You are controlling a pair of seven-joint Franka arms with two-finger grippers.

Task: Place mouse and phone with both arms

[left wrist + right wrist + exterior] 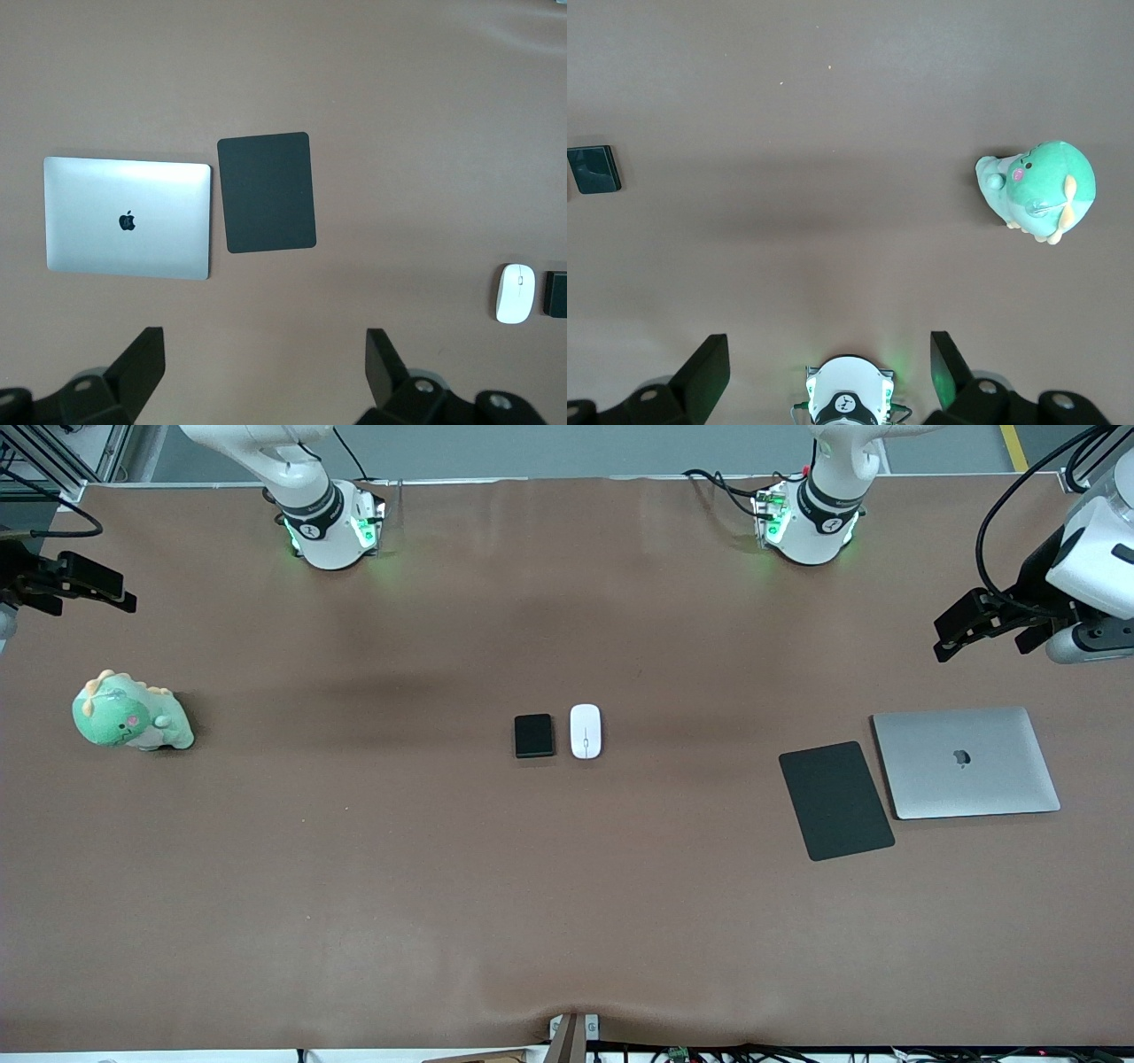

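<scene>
Nearest the front camera on the brown counter [354, 886]: black mouse pad [835, 800], flat, toward the left arm's end. Just beside it, slightly farther from the camera and closer to that end, closed silver laptop [966, 762]; narrow gap between the two, not touching.

Mid-counter: phone [534, 736] and mouse [586, 731] side by side, close but apart, both flat on the counter. Mouse lies on the side toward the left arm's end, phone toward the right arm's end. Neither is held.

About level with them, at the right arm's end: green plush dinosaur [131, 713], sitting alone, well apart from the phone.

Left hand [988, 624] up in the air over the counter's edge at the left arm's end, farther from the camera than the laptop; fingers [142, 361] spread wide, nothing between them.

Right hand [71, 584] up over the counter's edge at the right arm's end; fingers [707, 372] spread wide, empty.
</scene>
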